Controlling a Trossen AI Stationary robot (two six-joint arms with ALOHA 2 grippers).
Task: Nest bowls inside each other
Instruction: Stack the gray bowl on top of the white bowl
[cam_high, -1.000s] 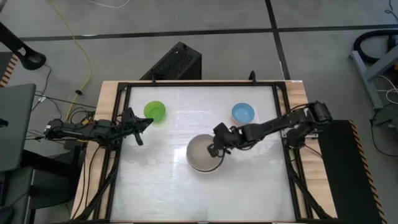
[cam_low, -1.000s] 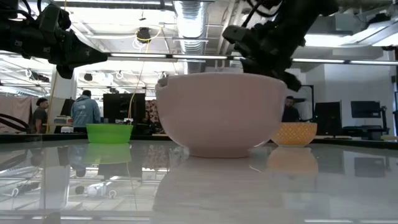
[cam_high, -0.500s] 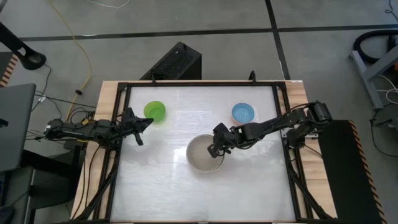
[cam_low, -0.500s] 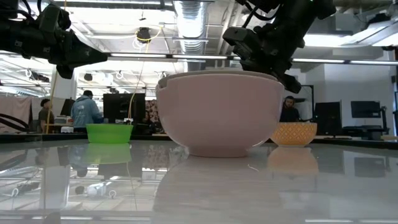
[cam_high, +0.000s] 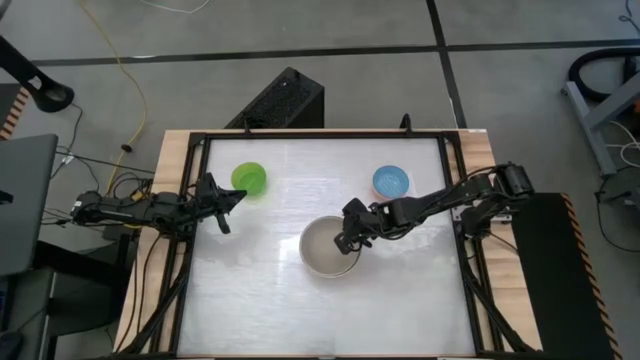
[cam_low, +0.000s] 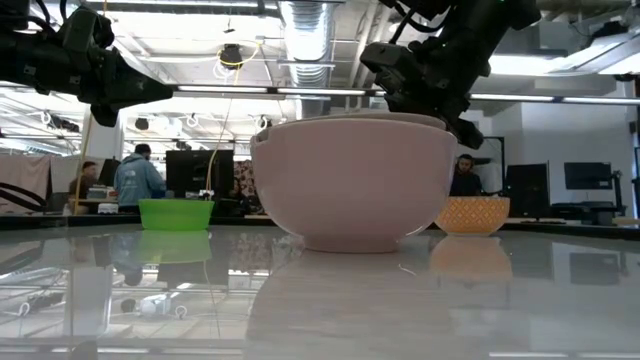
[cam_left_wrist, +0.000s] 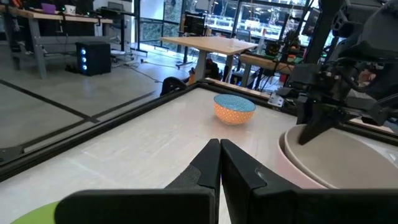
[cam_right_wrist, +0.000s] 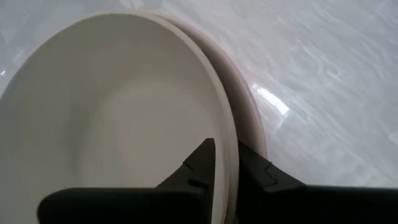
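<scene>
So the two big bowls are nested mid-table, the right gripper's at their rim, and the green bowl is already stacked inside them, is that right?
Not quite. The green bowl sits alone on the table near the left gripper, as the high view shows. The rest holds: the beige-grey bowl lies inside the pale pink bowl, with the right gripper at their rim.

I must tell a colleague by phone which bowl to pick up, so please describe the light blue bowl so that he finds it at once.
Start from the table seen from above and go to its far right corner. The light blue bowl stands there alone, beyond the right gripper. It is small like the green bowl on the far left, and much narrower than the stacked pale bowls in the middle.
</scene>
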